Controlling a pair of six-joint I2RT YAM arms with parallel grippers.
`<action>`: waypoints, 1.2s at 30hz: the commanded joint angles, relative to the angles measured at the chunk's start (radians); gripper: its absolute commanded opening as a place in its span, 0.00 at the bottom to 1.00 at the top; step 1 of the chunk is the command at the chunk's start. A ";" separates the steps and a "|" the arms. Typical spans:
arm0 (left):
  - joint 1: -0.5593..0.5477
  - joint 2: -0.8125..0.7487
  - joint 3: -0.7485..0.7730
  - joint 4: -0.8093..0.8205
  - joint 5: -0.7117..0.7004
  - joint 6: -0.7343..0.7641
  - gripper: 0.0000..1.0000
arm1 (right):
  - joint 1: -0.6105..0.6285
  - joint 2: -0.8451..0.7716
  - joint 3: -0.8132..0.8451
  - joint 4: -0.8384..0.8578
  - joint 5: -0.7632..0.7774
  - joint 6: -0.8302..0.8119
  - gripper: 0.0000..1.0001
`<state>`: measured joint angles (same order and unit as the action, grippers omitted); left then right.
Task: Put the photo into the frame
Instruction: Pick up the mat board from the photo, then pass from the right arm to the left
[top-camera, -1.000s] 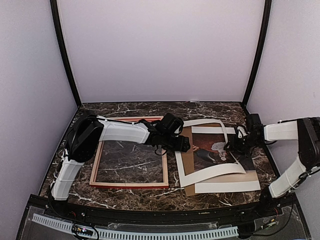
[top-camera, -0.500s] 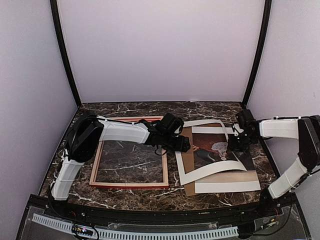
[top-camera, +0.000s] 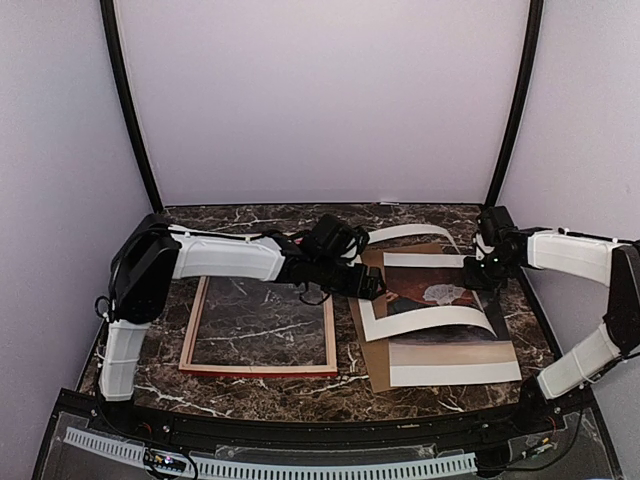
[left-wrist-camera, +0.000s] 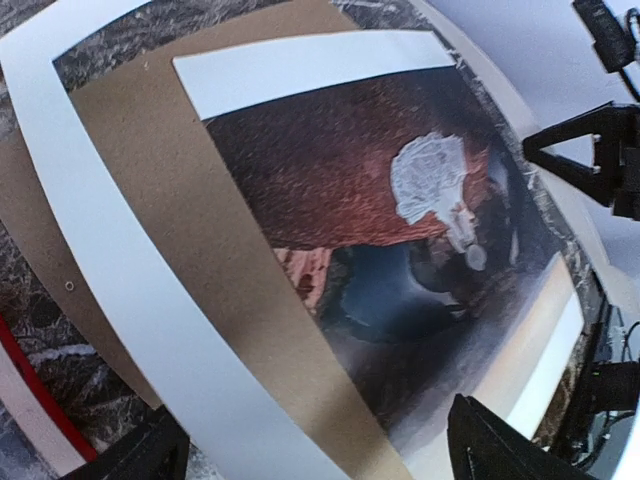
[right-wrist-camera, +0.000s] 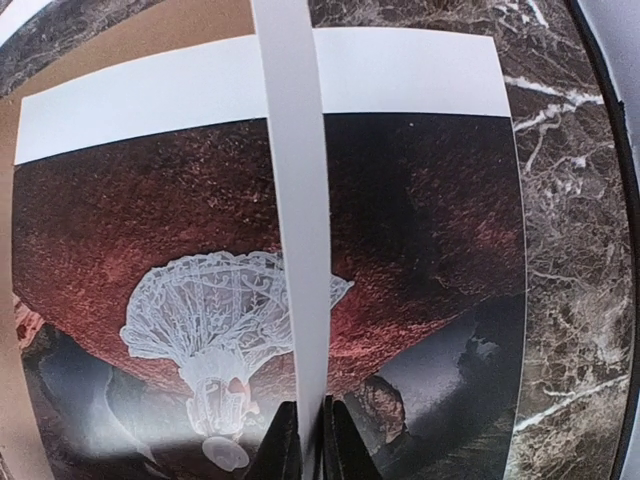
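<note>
Marble tabletop (top-camera: 420, 215); the photo (top-camera: 425, 295) lies face up on a brown board (top-camera: 373, 360), right of the frame (top-camera: 260, 369); right gripper (right-wrist-camera: 305, 420) pinches a white mat (top-camera: 430, 322) arched above it; left gripper (top-camera: 368, 287) gapes wide at the mat's left side; best lift the mat clear before touching the print.

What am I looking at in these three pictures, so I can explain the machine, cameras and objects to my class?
Two robot arms, each ending in a two-finger gripper, work at a marble table. One picture looks down from above; the other two come from cameras on the wrists. On the table lie a picture frame and a photo on a brown board. The right gripper pinches a white mat that arches over the photo. The left gripper hangs open above the board, holding nothing.
</note>
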<state>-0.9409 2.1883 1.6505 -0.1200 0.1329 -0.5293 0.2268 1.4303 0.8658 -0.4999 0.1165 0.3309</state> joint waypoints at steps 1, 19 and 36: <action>-0.003 -0.176 -0.045 0.049 0.054 0.009 0.95 | 0.005 -0.056 0.050 -0.027 0.000 0.008 0.08; 0.139 -0.397 -0.309 0.334 0.365 -0.209 0.93 | 0.160 -0.076 0.142 -0.034 -0.005 0.086 0.07; 0.260 -0.430 -0.406 0.469 0.474 -0.315 0.51 | 0.249 -0.040 0.135 -0.011 0.067 0.085 0.07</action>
<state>-0.6849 1.8099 1.2636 0.2844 0.5678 -0.8253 0.4591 1.3800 0.9882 -0.5385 0.1558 0.4053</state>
